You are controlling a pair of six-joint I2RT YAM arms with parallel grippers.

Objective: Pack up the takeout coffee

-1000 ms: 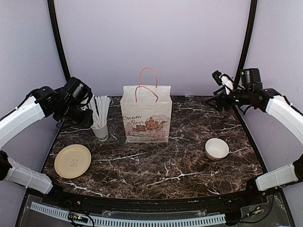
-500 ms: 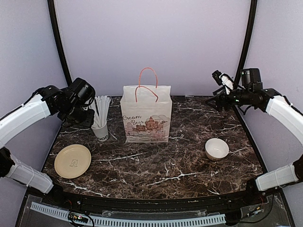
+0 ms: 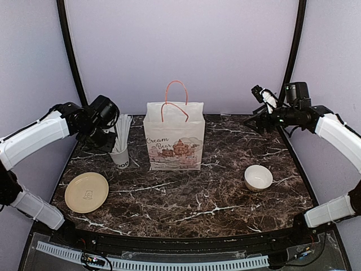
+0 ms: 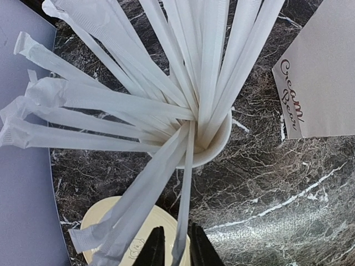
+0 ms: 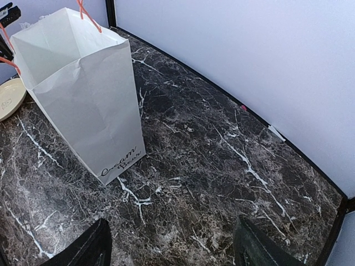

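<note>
Since a second ago my left arm has swung inward, and from above my left tool (image 3: pixel 104 138) now hangs just left of the straw cup (image 3: pixel 120 157). My right tool (image 3: pixel 256 121) is where it was, raised over the far right corner of the surface (image 3: pixel 197 192). The paper bag (image 3: pixel 174 138) stands upright at mid-back, with a tan plate (image 3: pixel 86 192) near left and a white bowl (image 3: pixel 258 178) at right.

From my left wrist, the left tool (image 4: pixel 176 249) has its fingers drawn close. One straw (image 4: pixel 187 183) ends in the narrow slot between them, but I cannot tell whether they pinch it.

From my right wrist, the right tool (image 5: pixel 175 249) is spread wide and holds nothing. The bag's mouth gapes at left.

No view shows the takeout coffee, so I cannot tell where it is.
</note>
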